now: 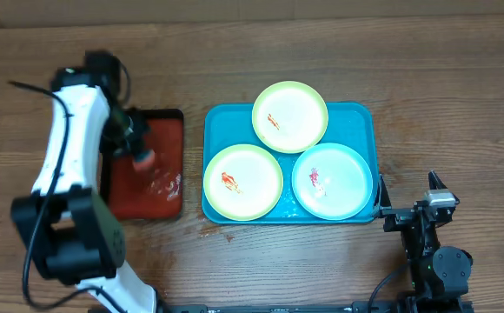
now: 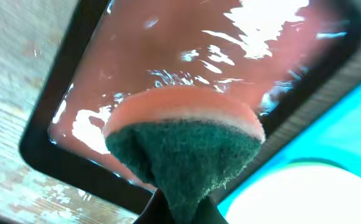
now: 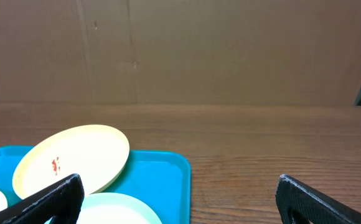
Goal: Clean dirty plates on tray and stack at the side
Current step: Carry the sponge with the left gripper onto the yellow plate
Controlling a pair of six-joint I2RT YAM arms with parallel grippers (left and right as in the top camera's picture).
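Observation:
Three plates lie on the turquoise tray (image 1: 361, 116): a yellow-green one at the back (image 1: 290, 116), a yellow-green one at the front left (image 1: 242, 181) and a pale mint one at the front right (image 1: 332, 181). Each has a red-orange smear. My left gripper (image 1: 139, 155) is shut on a sponge (image 2: 183, 149), orange on one side and dark green on the other, held above the wet dark red tray (image 1: 165, 139). My right gripper (image 1: 421, 209) is open and empty, right of the turquoise tray (image 3: 168, 171); the back plate (image 3: 75, 158) and mint plate (image 3: 115, 208) show in its view.
The black-rimmed dark red tray (image 2: 168, 56) holds a film of water and stands left of the turquoise tray. Bare wood table (image 1: 443, 96) lies to the right and at the back. A cardboard wall (image 3: 180, 50) stands behind the table.

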